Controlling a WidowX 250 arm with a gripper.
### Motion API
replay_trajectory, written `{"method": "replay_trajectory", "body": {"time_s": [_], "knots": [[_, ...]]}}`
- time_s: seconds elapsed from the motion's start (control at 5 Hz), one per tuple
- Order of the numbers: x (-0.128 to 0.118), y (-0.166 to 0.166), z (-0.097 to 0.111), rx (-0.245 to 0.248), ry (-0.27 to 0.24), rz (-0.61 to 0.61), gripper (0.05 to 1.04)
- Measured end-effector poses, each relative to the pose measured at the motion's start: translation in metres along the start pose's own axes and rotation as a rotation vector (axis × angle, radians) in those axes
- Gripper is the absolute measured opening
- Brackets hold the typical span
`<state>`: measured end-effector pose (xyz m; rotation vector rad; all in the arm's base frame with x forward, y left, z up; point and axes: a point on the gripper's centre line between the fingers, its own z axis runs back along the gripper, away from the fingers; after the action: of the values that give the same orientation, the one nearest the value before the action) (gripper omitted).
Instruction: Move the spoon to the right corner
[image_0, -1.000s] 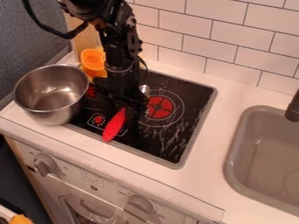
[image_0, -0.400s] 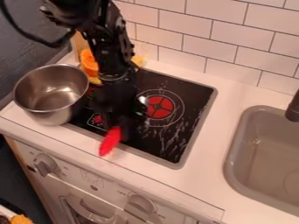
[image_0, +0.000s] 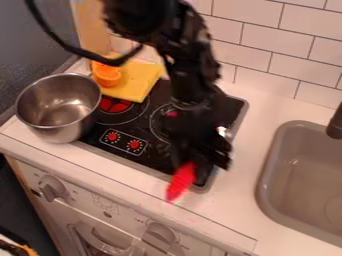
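The red-handled spoon (image_0: 181, 182) is grasped by the gripper (image_0: 199, 159) near the front right corner of the stovetop (image_0: 151, 159), with final placing and release seemingly left.

The robot arm (image_0: 190, 75) is black throughout, with bulky rounded upper housings, a narrower, knobbly segmented lower section, a loose black cable (image_0: 57, 40) and a dark, angular gripper (image_0: 197, 162).

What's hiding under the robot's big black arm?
Part of the black stove! One side of a round burner shows, and a red spoon handle pokes out. The arm covers the rest, so I can't tell what's there.
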<state>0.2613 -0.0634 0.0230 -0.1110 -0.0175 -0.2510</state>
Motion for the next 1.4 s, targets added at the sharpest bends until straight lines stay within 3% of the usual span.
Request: {"method": "replay_trajectory", "body": {"time_s": [0.2,0.6,0.8,1.0,1.4], "knots": [[0.009,-0.007,-0.011,0.010,0.016,0.013,0.381],[0.018,0.013,-0.020,0.013,-0.039,0.131,0.376],[0.021,0.017,-0.021,0.037,-0.078,0.180,0.376],[0.016,0.024,-0.018,0.100,-0.158,0.222,0.426],[-0.002,0.027,-0.013,0.148,-0.086,0.125,0.945]]}}
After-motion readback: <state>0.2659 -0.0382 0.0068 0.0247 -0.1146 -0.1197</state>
